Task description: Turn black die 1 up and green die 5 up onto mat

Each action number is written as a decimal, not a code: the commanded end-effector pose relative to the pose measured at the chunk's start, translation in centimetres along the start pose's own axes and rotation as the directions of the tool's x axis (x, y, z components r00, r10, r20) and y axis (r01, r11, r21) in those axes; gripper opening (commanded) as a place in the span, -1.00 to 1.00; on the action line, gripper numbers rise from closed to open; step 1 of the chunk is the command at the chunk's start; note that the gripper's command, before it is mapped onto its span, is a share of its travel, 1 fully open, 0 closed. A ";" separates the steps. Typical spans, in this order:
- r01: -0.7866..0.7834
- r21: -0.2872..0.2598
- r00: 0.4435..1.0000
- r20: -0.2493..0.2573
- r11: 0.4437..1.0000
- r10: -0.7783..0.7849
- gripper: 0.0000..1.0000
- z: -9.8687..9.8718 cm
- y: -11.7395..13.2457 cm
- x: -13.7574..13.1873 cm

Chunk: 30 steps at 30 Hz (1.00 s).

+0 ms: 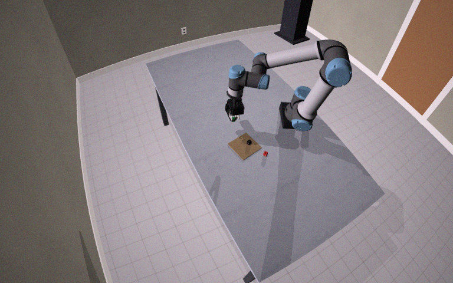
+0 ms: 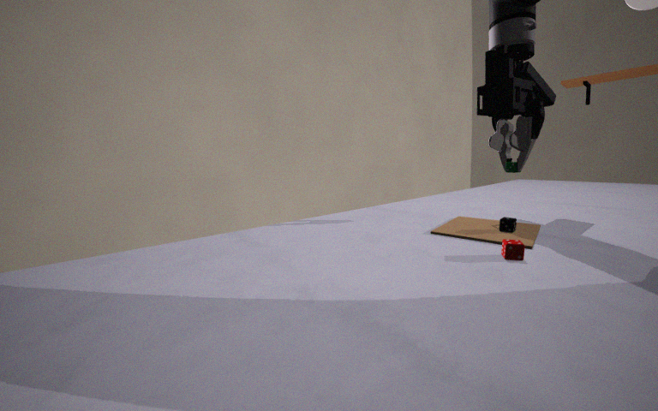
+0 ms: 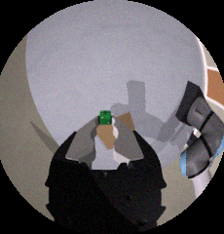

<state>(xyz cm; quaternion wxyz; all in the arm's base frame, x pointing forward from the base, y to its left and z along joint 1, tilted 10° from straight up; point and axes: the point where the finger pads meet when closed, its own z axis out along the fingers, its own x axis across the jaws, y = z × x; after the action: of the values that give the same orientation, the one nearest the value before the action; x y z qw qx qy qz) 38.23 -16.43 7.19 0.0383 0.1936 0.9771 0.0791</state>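
My gripper [image 1: 233, 119] [image 2: 511, 167] [image 3: 105, 116] is shut on the green die [image 1: 233, 118] [image 2: 511, 166] [image 3: 105, 117] and holds it well above the table, beyond the mat as the exterior camera looks. The tan mat [image 1: 238, 145] [image 2: 465, 229] [image 3: 127, 119] lies flat and is partly hidden by the fingers in the wrist view. The black die [image 1: 249, 142] [image 2: 507, 224] sits on the mat; its top number is too small to read. The red die [image 1: 265, 153] [image 2: 512, 250] sits on the table just off the mat. Its top number is not clear.
The arm's base [image 1: 286, 115] stands on the grey table [image 1: 313, 210] [image 2: 220, 346] to the right of the mat in the top view. The arm's shadow falls across the table and part of the mat.
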 end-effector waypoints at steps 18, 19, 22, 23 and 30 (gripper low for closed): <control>-0.006 -0.073 1.000 -0.003 0.997 0.005 -0.94 0.1 -0.1 0.0; -0.006 -0.096 1.000 -0.002 0.995 0.006 -0.94 0.1 -0.1 0.0; -0.005 -0.187 1.000 -0.002 0.982 0.005 -0.94 0.1 -0.1 0.0; -0.005 -0.225 1.000 -0.002 0.974 0.005 -0.94 0.1 -0.1 0.0; -0.006 -0.437 1.000 0.002 0.899 0.007 -0.94 0.1 -0.3 -0.1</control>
<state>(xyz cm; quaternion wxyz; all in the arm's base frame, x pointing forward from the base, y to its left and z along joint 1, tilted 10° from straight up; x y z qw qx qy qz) 38.24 -16.64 7.17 0.0721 0.1926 0.9512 0.2302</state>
